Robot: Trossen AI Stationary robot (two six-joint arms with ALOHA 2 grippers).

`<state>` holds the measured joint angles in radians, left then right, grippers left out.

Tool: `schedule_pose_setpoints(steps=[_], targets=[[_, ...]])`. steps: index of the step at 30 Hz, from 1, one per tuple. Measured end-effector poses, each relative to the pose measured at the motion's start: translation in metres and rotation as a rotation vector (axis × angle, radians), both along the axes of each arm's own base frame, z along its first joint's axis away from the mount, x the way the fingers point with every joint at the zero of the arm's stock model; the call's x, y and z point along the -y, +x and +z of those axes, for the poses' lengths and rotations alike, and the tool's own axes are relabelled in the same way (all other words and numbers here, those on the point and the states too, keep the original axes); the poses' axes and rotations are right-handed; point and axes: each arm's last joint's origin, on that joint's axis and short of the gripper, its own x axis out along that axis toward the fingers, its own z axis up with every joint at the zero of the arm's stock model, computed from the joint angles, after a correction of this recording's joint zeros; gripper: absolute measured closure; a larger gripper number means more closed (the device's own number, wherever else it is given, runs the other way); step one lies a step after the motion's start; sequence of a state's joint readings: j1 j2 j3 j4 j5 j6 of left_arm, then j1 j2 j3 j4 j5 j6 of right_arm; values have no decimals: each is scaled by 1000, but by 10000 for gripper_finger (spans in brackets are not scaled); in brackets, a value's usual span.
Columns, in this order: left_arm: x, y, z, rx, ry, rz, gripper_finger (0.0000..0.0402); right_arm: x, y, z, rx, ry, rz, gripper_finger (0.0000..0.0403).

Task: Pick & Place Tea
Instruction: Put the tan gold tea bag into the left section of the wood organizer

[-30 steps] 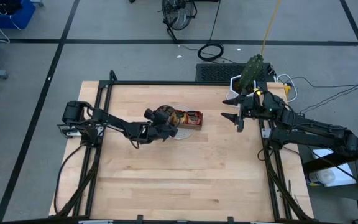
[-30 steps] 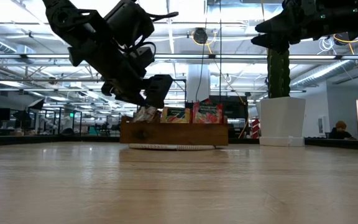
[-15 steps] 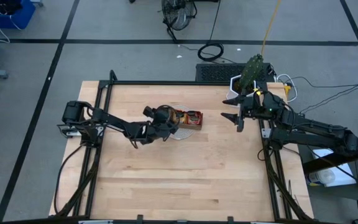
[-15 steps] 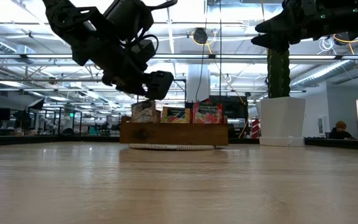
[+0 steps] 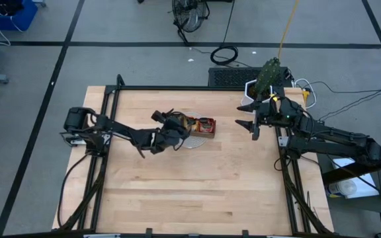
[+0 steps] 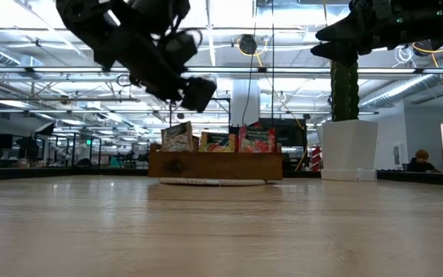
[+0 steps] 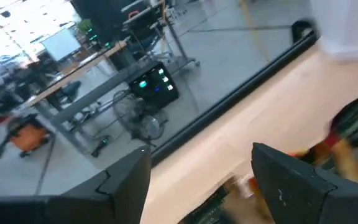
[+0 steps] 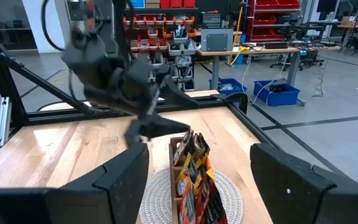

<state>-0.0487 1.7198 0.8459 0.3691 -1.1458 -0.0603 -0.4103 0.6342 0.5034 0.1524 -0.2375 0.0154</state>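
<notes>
The tea, small flat square sachets in pale beige with a dark label (image 6: 177, 136), orange-yellow (image 6: 217, 141) and red (image 6: 257, 139), stands upright in a row in a brown three-compartment wooden tray (image 6: 215, 165), one kind to a compartment as far as the low view tells. Every sachet in view sits in the tray, below and just beside the left hand.

The light wooden bench (image 5: 177, 185) with its black frame carries it all. At its far right edge stands a green cactus in a white pot (image 5: 267, 78), just behind the right hand.

The tray rests on a round pale woven mat (image 6: 215, 181) near the bench's middle.

The left hand (image 5: 169, 121) hovers above the tray's end where the beige sachets stand, clear of them; its dark fingers (image 7: 291, 183) are spread wide with nothing between them (its own camera shows bench, room and the edge of the tray with its sachets beyond the gap).

The right hand (image 5: 250, 116) waits well apart from the tray, raised over the bench's right side and facing the tray, its fingers (image 8: 291, 180) likewise spread and holding nothing.
</notes>
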Motion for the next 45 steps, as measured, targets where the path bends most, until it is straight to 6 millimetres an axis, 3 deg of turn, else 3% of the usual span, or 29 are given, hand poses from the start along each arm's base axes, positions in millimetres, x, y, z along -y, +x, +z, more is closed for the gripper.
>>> schedule_pose_setpoints(steps=[4,7,9,13,15,25,32,45], targets=[[11,1,13,33,-59,-132,131,0,0,-1,-6,3,0,142],[17,6,19,8,-168,-350,164,0,0,-1,-7,3,-1,142],[19,5,18,-59,-238,-406,212,0,0,-1,-8,2,-1,142],[13,6,22,-155,-296,-396,353,0,1,-1,-12,4,-1,142],[7,5,17,-174,-347,-405,385,0,1,-2,-21,8,-1,142],[-18,1,-2,-206,-520,-380,398,0,1,-1,-12,2,0,142],[-27,1,-10,-226,-532,-344,399,1,1,-2,-13,4,0,142],[-28,0,-14,-254,-539,-332,397,0,1,-1,-12,4,0,142]])
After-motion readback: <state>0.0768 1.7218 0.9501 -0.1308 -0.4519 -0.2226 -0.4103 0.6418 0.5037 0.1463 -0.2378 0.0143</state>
